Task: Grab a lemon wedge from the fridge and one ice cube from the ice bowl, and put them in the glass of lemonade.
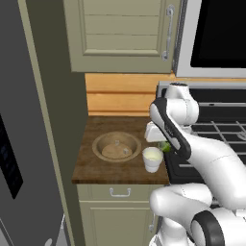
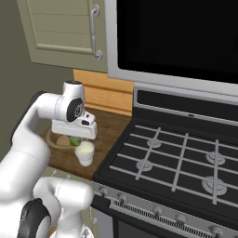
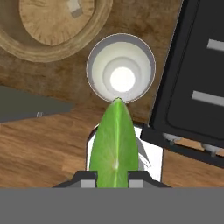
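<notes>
Holding a green lemon wedge [image 3: 113, 146], my claw [image 3: 112, 173] is squeezed tight on it, and the wedge's pointy tip sticks out toward the glass of lemonade [image 3: 121, 68]. In the hand view the tip just reaches the near rim, so I think I should slide a bit farther over the middle before I let go, or the wedge could hit the rim and fall on the wooden counter [image 1: 91, 166]. The glass stands near the counter's front edge, right beside the black stove [image 2: 176, 162], with pale drink inside. The ice bowl [image 1: 116, 146] sits just beside the glass, and I see two small ice cubes [image 3: 75, 8] in it.
</notes>
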